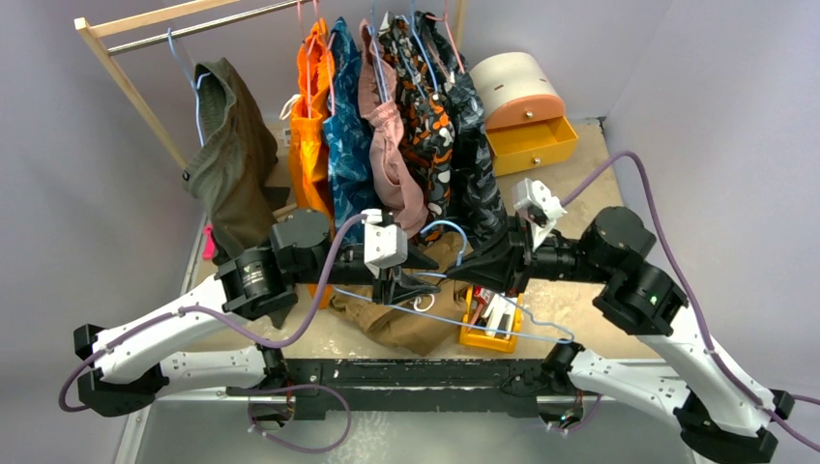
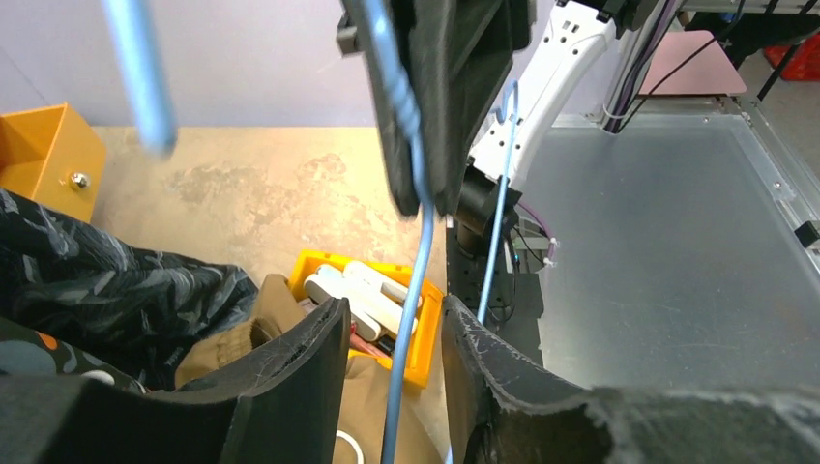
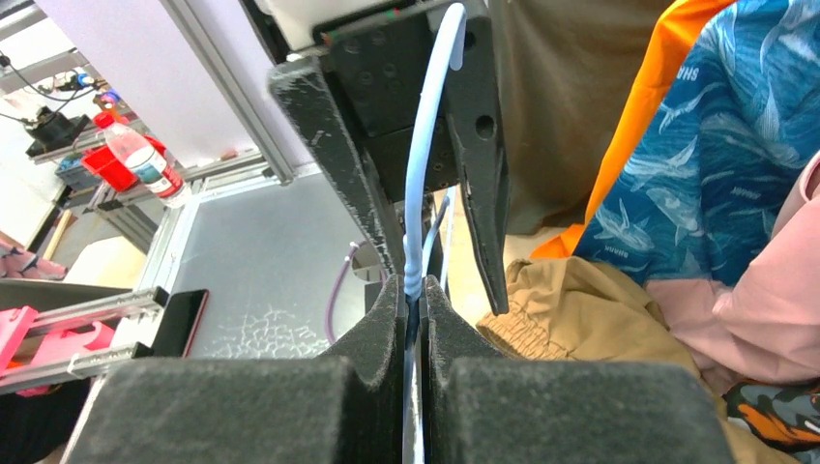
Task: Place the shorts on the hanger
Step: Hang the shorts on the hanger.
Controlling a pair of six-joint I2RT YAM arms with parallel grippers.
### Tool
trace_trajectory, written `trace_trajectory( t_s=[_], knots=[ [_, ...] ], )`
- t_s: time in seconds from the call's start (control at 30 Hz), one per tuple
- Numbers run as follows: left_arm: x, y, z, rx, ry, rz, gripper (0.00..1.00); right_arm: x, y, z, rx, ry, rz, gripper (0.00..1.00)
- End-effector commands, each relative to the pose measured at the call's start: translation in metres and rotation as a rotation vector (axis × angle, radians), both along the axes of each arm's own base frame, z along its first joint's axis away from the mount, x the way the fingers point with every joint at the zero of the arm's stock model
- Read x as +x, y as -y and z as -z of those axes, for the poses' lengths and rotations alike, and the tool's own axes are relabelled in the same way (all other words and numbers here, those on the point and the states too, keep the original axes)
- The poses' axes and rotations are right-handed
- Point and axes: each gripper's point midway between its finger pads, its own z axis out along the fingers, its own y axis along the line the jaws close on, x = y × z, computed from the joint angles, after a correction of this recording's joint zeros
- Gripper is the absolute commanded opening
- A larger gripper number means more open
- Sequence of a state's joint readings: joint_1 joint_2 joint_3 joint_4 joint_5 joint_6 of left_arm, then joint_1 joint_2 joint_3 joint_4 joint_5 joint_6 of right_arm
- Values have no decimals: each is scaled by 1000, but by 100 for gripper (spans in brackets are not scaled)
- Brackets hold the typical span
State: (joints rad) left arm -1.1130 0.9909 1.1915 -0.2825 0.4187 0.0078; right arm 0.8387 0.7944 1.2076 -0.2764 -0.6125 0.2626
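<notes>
The light-blue hanger (image 1: 503, 325) hangs high over the table between my two grippers. My right gripper (image 3: 414, 290) is shut on its thin wire. In the top view the right gripper (image 1: 476, 271) sits just right of the hanger's hook. My left gripper (image 2: 395, 309) is open; the hanger wire (image 2: 398, 387) runs through the gap with room on both sides. The left gripper (image 1: 395, 285) faces the right one closely. The tan shorts (image 1: 406, 319) lie crumpled on the table beneath both grippers, with the gathered waistband (image 3: 571, 314) showing in the right wrist view.
A yellow tray (image 1: 474, 338) with white items sits right of the shorts. Behind stands a wooden rack (image 1: 116, 58) with several hung garments, among them an olive one (image 1: 227, 155) and orange shorts (image 1: 311, 116). A round box with an open yellow drawer (image 1: 530, 143) is at back right.
</notes>
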Motion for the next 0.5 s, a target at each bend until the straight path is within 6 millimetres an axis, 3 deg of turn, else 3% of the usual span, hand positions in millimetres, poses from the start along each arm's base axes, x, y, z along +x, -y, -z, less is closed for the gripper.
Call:
trace_trajectory(
  t_s=[0.0, 0.13, 0.3, 0.47],
  knots=[
    [-3, -8, -9, -49, 0, -14, 39, -9, 8, -24, 94, 103, -12, 0],
    [-1, -9, -5, -43, -6, -24, 36, -13, 6, -23, 105, 102, -41, 0],
    [5, -7, -8, -47, -4, -55, 0, -13, 3, -18, 87, 71, -52, 0],
    [5, -6, -14, -66, 0, -55, 0, -8, 4, -9, 21, 29, -26, 2]
  ],
)
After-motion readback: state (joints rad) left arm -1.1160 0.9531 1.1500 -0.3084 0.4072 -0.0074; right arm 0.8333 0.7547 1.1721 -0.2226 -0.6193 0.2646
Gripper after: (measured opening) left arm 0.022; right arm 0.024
